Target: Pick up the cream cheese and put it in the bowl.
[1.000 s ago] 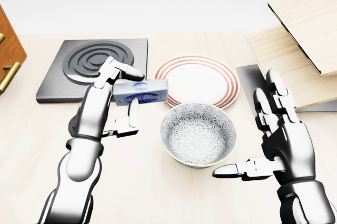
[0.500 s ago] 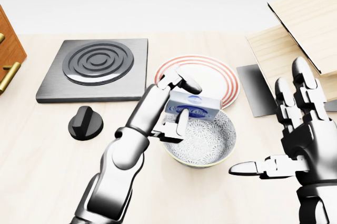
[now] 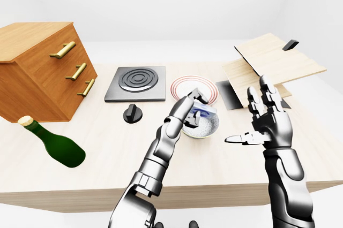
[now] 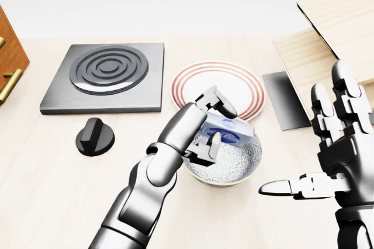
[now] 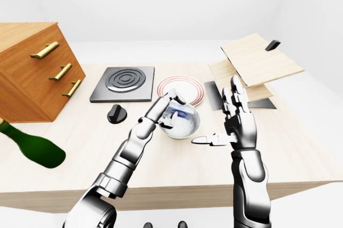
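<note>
The cream cheese, a small white and blue box, is tilted over the back middle part of the patterned bowl, its right end dipping toward the inside. My left hand is shut on it, fingers above and thumb below. The bowl stands on the pale table just below the red-ringed plate. To the bowl's right, my right hand is open, fingers spread upward and thumb pointing left, holding nothing.
A black hob plate and a black knob lie at the left. A wooden drawer cabinet and a green bottle stand farther left. Stacked wooden boards over a dark mat fill the upper right.
My left hand carried the cream cheese rightward from beside the hob to over the bowl and lowered and tilted it there. The right hand drifted right and upward, staying open.
</note>
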`<state>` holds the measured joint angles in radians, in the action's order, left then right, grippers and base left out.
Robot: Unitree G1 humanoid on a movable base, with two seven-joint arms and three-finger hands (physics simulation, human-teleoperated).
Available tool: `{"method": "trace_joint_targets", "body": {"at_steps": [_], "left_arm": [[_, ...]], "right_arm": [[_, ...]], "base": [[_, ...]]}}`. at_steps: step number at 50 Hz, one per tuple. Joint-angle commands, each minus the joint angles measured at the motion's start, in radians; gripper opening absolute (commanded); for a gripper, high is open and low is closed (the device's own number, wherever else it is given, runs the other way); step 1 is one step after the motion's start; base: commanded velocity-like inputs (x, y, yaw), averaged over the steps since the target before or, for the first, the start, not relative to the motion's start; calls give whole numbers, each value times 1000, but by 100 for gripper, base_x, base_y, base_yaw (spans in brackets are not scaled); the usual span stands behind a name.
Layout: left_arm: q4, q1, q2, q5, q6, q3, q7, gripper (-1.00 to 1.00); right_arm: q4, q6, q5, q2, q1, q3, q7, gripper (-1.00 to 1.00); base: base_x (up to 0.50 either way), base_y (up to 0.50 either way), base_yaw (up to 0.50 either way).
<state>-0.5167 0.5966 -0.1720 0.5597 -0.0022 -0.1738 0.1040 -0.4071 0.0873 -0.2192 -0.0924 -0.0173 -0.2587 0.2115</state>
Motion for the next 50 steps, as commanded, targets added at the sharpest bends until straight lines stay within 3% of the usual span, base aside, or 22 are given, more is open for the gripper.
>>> {"method": "trace_joint_targets", "body": {"at_steps": [1, 4, 7, 11, 13, 19, 23, 50], "left_arm": [[-130, 50, 10, 12, -65, 25, -42, -100], [-158, 61, 24, 33, -79, 28, -48, -100], [-144, 60, 35, 52, -72, 30, -37, -100], [-168, 67, 45, 68, -83, 34, -33, -100], [-154, 56, 45, 78, -63, 31, -7, -100], [-159, 45, 41, 93, -71, 27, 0, -100], [-183, 45, 34, 99, -85, 23, -8, -100], [-347, 118, 43, 91, -85, 45, -62, -100]], "right_arm": [[-13, 0, -5, 0, -3, -4, 1, 100], [-10, 0, -5, 1, -2, -3, 1, 100], [-14, 0, -6, 1, -3, -3, 1, 100], [-9, 0, -5, 2, -1, -1, 1, 100], [-11, 0, -5, 2, -1, 1, 0, 100], [-15, 0, -3, 3, -4, 3, 1, 100], [-18, 0, -3, 3, -4, 4, 0, 100], [-60, 0, -11, 8, -19, -6, 7, 100]], "base": [[0, 0, 0], [0, 0, 0], [0, 0, 0], [0, 0, 0], [0, 0, 0], [0, 0, 0], [0, 0, 0], [0, 0, 0]]}}
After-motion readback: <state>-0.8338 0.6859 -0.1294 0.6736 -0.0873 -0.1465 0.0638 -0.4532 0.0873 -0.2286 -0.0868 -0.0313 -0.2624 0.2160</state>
